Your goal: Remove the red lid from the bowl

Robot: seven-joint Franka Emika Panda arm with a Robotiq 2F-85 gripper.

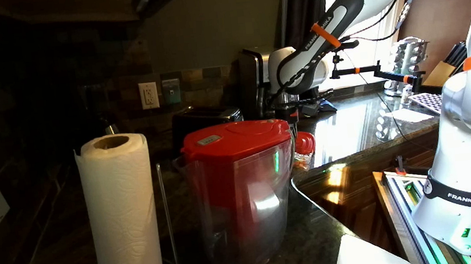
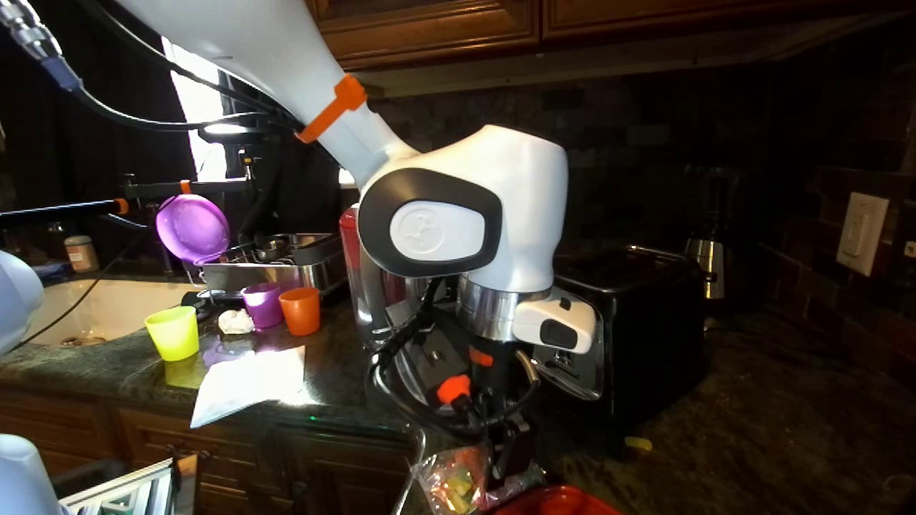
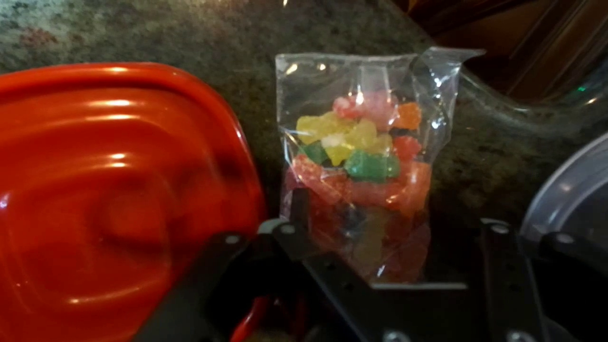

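Observation:
The red lid [image 3: 118, 166] is glossy, slightly domed and ringed. It fills the left of the wrist view and runs out of frame. In an exterior view it shows small behind the pitcher [image 1: 305, 142]; in an exterior view only its edge shows at the bottom [image 2: 558, 501]. The bowl cannot be made out. My gripper [image 3: 394, 223] is open, its linkages wide apart, over a clear bag of gummy candies [image 3: 361, 142] that lies beside the lid. The gripper also shows in an exterior view [image 2: 509, 450], close to the bag; nothing is seen held.
A clear pitcher [image 1: 240, 175] with a large red top and a paper towel roll [image 1: 122, 218] stand upright. A black toaster [image 2: 651, 336] stands by the wall. Green [image 2: 174, 333], purple [image 2: 263, 305] and orange [image 2: 300, 311] cups stand near the sink. A clear rim [image 3: 546, 204] borders the right.

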